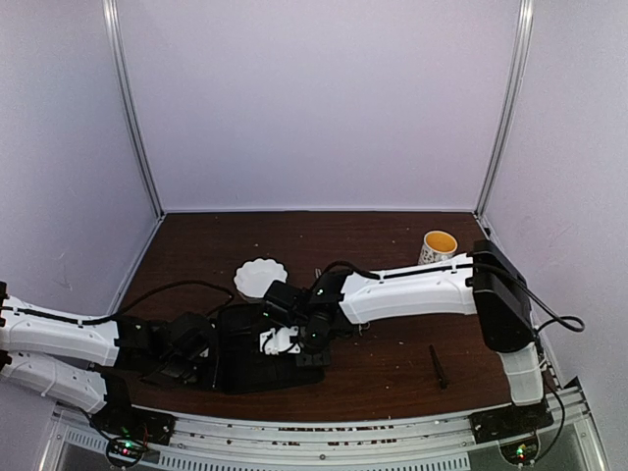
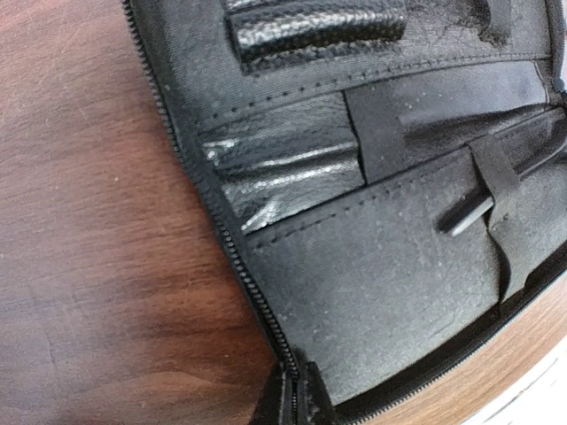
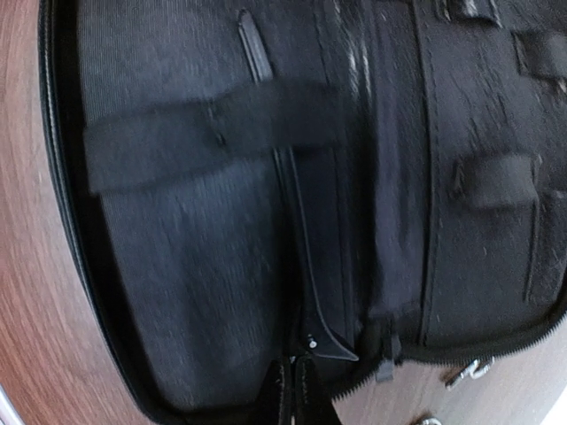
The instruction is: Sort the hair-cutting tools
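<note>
The flat black case lies open on the table. One thin dark hair clip sits inside it under an elastic band. Its rear end meets my right gripper, which is shut; whether it pinches the clip I cannot tell. The same clip shows under a strap in the left wrist view. My left gripper is shut on the case's zipper edge. Another dark clip lies loose on the table at the right. Small silver metal bits show beside the case. No scissors can be made out.
A white scalloped bowl stands just behind the case. A white cup with a yellow inside is at the back right. The right arm stretches across the table from the right. Grey walls close the back and sides.
</note>
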Motion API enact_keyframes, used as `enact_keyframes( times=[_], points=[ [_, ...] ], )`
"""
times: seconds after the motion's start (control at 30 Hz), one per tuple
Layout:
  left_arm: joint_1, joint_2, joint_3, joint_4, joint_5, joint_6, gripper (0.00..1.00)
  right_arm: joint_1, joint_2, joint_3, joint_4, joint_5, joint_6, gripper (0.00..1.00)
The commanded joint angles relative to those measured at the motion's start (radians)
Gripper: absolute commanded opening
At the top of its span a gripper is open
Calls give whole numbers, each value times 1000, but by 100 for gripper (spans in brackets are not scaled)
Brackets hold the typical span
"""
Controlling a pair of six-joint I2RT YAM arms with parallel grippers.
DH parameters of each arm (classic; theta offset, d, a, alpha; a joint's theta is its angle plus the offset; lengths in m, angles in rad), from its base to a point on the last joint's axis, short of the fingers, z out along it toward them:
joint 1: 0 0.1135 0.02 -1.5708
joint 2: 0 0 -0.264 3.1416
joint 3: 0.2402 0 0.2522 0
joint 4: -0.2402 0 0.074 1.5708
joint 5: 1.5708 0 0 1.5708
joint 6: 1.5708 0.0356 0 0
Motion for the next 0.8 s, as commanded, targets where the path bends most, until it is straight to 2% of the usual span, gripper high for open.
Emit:
enact_keyframes(
  times=[0.0, 0.4, 0.53, 0.6, 0.77],
  points=[
    [1, 32, -25, 18, -30, -10, 0, 14, 52, 54, 28, -71, -12, 0],
    [1, 1, -30, 14, -51, -26, 0, 14, 82, 59, 86, -153, 23, 3],
    [1, -10, -28, 14, -63, -26, 0, 9, 68, 40, 92, -185, 29, 10],
    [1, -24, -24, 13, -69, -15, 0, 2, 47, 31, 88, -186, 32, 19],
    [1, -109, 27, -47, -119, 46, 0, -41, -97, -32, 63, -185, 32, 34]
  ],
)
